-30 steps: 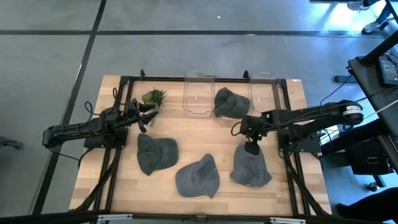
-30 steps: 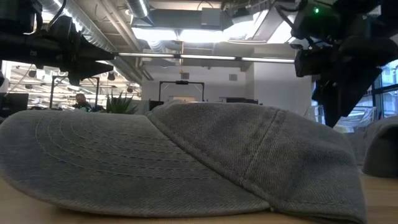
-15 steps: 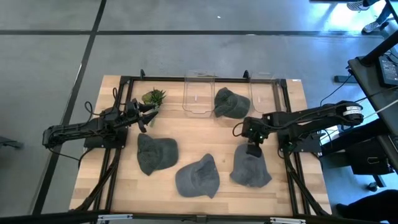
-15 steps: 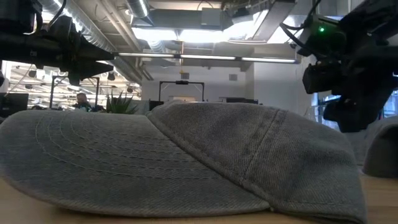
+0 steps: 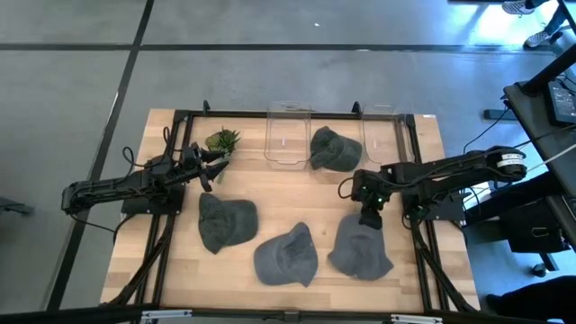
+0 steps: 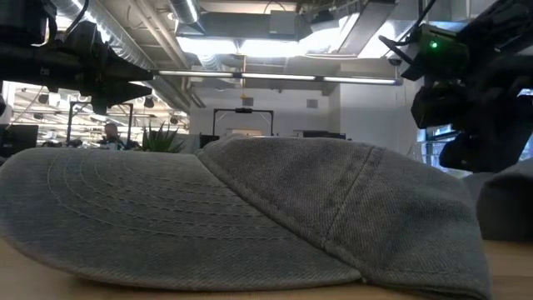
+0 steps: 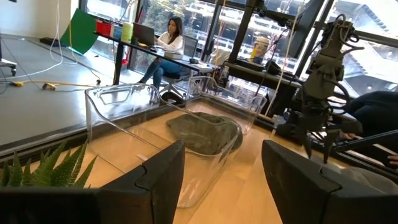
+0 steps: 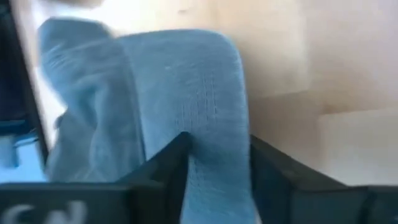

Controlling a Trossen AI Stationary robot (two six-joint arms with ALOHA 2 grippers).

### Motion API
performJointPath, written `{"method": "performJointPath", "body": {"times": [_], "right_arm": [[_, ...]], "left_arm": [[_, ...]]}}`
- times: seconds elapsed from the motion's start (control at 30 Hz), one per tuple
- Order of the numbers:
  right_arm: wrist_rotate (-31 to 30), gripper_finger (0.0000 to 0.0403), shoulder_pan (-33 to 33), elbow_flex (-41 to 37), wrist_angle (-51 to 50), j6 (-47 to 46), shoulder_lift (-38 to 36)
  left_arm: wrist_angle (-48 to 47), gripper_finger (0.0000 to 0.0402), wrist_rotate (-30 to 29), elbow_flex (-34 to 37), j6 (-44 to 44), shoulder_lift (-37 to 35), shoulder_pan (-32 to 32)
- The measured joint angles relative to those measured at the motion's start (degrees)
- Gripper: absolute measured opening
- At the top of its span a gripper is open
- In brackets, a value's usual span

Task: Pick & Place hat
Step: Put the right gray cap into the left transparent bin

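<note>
Three grey hats lie flat on the wooden table: one at the left [image 5: 225, 222], one in the middle [image 5: 286, 256] that fills the low view [image 6: 250, 217], and one at the right [image 5: 362, 249]. Another hat [image 5: 335, 148] lies between two clear bins at the back. My right gripper [image 5: 368, 220] stands over the far end of the right hat [image 8: 186, 99], closing on it. My left gripper [image 5: 216, 165] hovers open by the plant at the far left, with nothing between its fingers [image 7: 221, 180]. My right gripper is closing on the stitched brim [image 8: 214, 143] at the right hat's far end with its two fingers [image 8: 174, 158]. The fingers come from above, pointing down. The hat lies on the table, its crown spread out toward the near edge.
A small green plant [image 5: 222, 140] stands at the far left, beside my left gripper. Clear plastic bins [image 5: 288, 135] line the far edge; a hat lies between them. Black frame rails [image 5: 423, 261] run along both sides of the table.
My right gripper has gone down onto the far end of the right hat and a little toward the table's near edge. The left arm has kept still.
</note>
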State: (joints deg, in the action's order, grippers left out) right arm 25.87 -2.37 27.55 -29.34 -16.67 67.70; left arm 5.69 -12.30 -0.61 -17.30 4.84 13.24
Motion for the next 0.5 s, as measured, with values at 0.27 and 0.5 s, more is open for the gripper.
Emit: {"method": "performJointPath", "body": {"times": [0.27, 0.5], "right_arm": [[9.9, 0.0034, 0.0, 0.0, 1.1, -0.7, -0.1], [13.2, 0.0021, 0.0, 2.3, 0.9, -2.4, -3.0]], "left_arm": [[0.0, 0.0208, 0.0, 0.0, 0.0, 0.0, 0.0], [1.2, 0.0209, 0.0, 0.0, -2.6, 0.0, 0.0]]}}
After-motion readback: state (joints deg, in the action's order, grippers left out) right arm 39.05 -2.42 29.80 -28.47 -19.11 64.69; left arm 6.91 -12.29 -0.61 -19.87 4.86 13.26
